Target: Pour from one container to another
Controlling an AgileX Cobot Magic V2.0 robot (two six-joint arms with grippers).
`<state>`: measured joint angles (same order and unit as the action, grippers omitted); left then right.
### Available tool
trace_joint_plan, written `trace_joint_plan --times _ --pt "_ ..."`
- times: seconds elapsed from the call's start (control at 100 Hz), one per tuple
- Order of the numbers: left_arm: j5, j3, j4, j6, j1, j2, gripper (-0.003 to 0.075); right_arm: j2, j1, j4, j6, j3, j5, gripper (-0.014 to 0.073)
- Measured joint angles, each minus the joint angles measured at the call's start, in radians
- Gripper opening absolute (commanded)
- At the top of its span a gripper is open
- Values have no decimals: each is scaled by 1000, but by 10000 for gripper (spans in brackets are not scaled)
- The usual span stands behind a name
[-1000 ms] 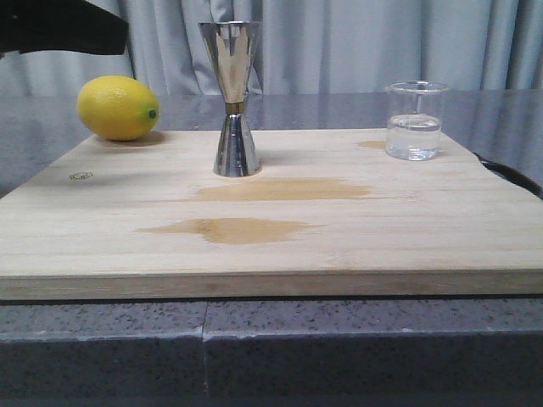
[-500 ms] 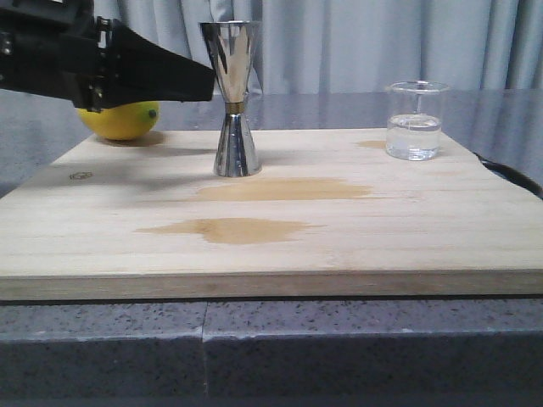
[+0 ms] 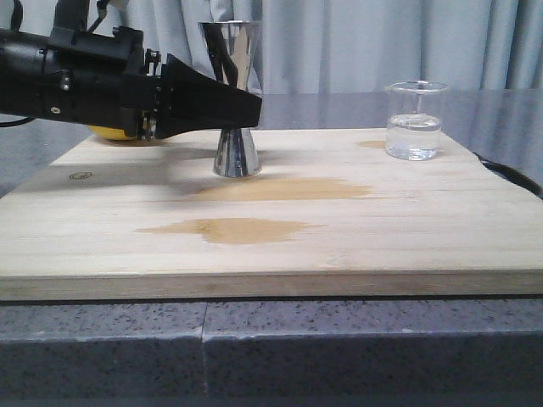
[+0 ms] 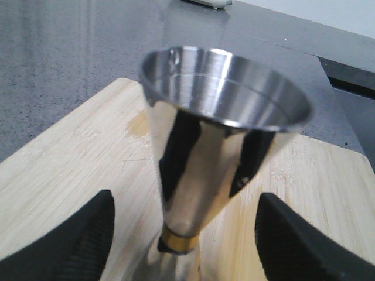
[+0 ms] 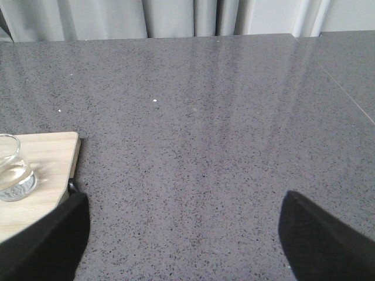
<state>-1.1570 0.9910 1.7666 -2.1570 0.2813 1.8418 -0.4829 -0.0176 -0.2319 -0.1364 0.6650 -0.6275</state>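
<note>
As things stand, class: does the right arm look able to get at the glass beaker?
Probably yes. The right gripper is open, nothing stands beside the glass beaker on the board's right corner, and the left gripper is busy around the jigger.

The left gripper [image 3: 246,106] covers the jigger's [image 3: 233,51] waist and hides most of the lemon [image 3: 114,133]. In the right wrist view the beaker [image 5: 12,170] is cut off by the edge.
</note>
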Motion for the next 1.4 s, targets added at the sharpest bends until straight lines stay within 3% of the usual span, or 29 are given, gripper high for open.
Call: trace_joint_plan --times 0.39,0.75,1.4 --pt "0 23 5 0 49 0 449 0 0 0 0 0 -2 575" --pt "0 36 6 0 49 0 201 0 0 0 0 0 -15 575" --pt "1 113 2 0 49 -2 199 0 0 0 0 0 -36 575"
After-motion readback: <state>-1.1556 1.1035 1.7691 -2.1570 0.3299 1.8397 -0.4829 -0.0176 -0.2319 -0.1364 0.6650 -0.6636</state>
